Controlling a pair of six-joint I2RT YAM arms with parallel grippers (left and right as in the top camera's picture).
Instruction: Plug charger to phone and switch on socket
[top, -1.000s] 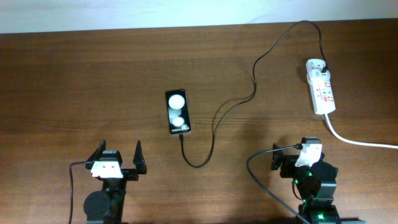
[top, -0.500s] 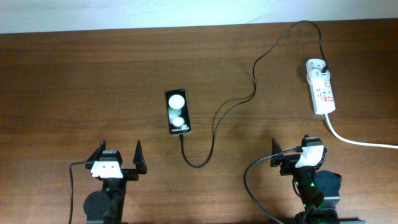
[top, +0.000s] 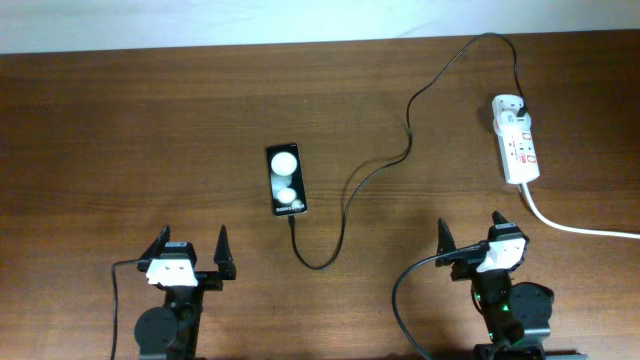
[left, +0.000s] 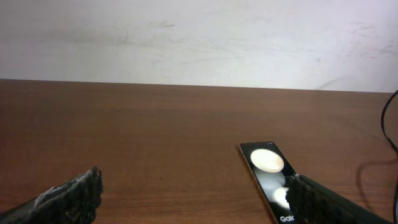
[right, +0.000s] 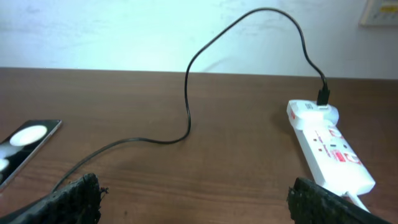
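The black phone lies face up at the table's middle, two white spots on its glossy face; it also shows in the left wrist view and the right wrist view. The thin black charger cable runs from the white socket strip in a loop, and its tip meets the phone's near end. The socket also shows in the right wrist view. My left gripper is open and empty, near and left of the phone. My right gripper is open and empty, near the socket's near end.
A thick white cord leaves the socket's near end toward the right edge. The charger plug sits in the socket's far end. A pale wall rises behind the table's far edge.
My right wrist has turned and shifted slightly; its fingers now stand spread and point toward the far side. The left arm, phone, cable and socket have not moved.
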